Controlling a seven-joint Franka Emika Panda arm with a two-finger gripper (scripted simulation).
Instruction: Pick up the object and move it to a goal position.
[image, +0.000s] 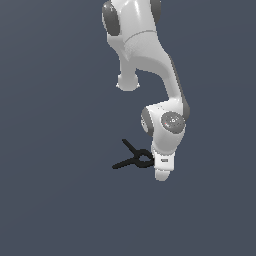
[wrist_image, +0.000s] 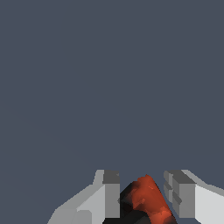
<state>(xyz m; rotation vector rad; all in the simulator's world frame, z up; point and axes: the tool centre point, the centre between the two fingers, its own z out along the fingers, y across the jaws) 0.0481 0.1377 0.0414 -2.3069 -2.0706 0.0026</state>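
The object (image: 132, 156) is a small thin black clamp whose two handles splay into an X toward the exterior view's left. It lies low beside the white hand of my gripper (image: 161, 174), whose fingers are hidden in that view. In the wrist view the object's red-orange tip (wrist_image: 146, 197) sits between the two fingers of my gripper (wrist_image: 143, 176). The jaws stand apart on either side of the tip. One finger (wrist_image: 111, 192) is close against it, and a narrow gap shows at the other finger (wrist_image: 179, 194).
A plain dark grey-blue floor (image: 55, 200) fills both views. The white arm (image: 145, 55) comes down from the top of the exterior view above the clamp. Nothing else shows.
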